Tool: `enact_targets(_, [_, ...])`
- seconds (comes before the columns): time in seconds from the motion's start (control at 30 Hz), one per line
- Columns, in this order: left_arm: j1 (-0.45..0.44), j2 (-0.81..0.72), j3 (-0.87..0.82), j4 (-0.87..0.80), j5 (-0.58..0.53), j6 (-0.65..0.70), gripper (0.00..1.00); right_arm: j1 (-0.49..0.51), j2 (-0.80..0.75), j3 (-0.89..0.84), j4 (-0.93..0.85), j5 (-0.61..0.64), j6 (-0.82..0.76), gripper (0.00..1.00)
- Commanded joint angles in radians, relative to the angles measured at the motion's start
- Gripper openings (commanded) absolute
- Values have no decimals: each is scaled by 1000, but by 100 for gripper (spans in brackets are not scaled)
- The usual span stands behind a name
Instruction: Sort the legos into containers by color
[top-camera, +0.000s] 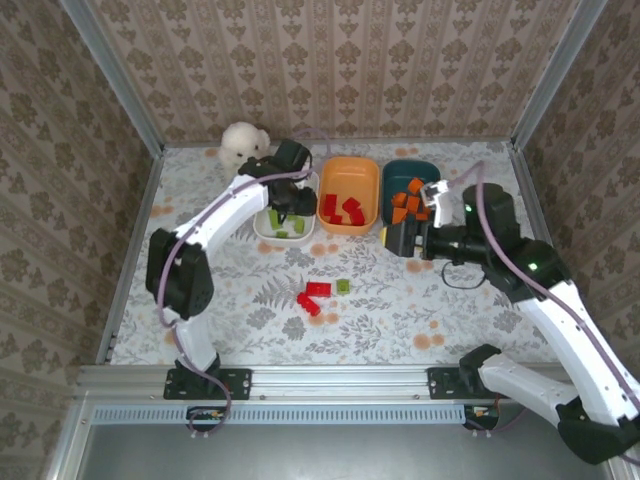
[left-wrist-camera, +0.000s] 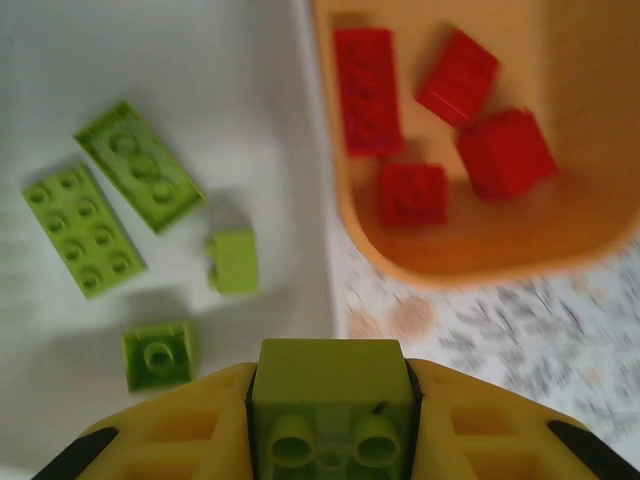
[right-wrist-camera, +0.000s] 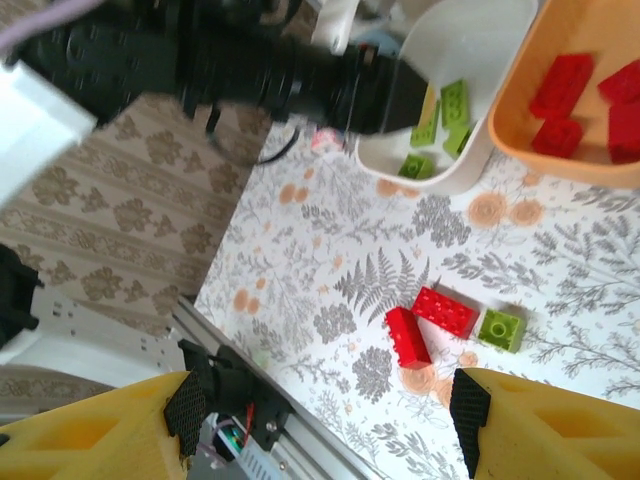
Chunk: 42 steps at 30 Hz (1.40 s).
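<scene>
Grips a light green brick (left-wrist-camera: 328, 385) between the yellow, hollow-ribbed fingers of the left tool (left-wrist-camera: 328, 430), with two round studs facing the camera at the bottom centre of the left wrist view. Hangs above the right rim of the white dish (left-wrist-camera: 250, 100), smooth and glossy. Inside, lying flat, four more green bricks (left-wrist-camera: 135, 165): two long studded plates at the left, a small plain block and a single-stud square lower down. Just to the right, the orange dish (left-wrist-camera: 600, 200), with four red bricks (left-wrist-camera: 440, 130) gathered in its rounded corner.

Seen from above, at upper centre, three rounded-rectangle dishes in a row: white, orange, then the dark teal dish (top-camera: 410, 168) holding blocky orange bricks (top-camera: 408, 205). To their left, a fluffy white plush toy (top-camera: 242, 143).

Stands spread wide with nothing between its blunt yellow fingers: the right tool (right-wrist-camera: 320, 430), at the lower corners of its wrist view. From above, sits just below and left of the teal dish. Beyond it, loose on the floral-printed table (right-wrist-camera: 330, 230): two loose red bricks (right-wrist-camera: 445, 310), oblong and studded, angled end to end, and a loose green square (right-wrist-camera: 500, 328) just right of them.
</scene>
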<state>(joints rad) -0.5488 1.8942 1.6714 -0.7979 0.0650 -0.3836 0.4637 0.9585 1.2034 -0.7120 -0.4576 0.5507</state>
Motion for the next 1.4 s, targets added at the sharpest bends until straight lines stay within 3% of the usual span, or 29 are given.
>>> enact_targets(0.0, [53,106,86,79,78,23,33,39,39,-49,122,-47,21,71])
enact_targets(0.17, [100,295,261,53,118,15,34,96,142,-51,240,-60,57,71])
enact_targets(0.4, [122,455,441,-36,87,0,33,146,192,12,208,-14,42,71])
enact_targets(0.7, [108,456,379,-35,76,-31,34,145,217,11,184,6,23,70])
enact_targets(1.1, [99,421,341,-51,65,-38,54,146,277,51,151,7,-24,70])
enact_targets(1.37, [99,290,347,-28,44,-87,60,179,319,81,58,78,-135,69])
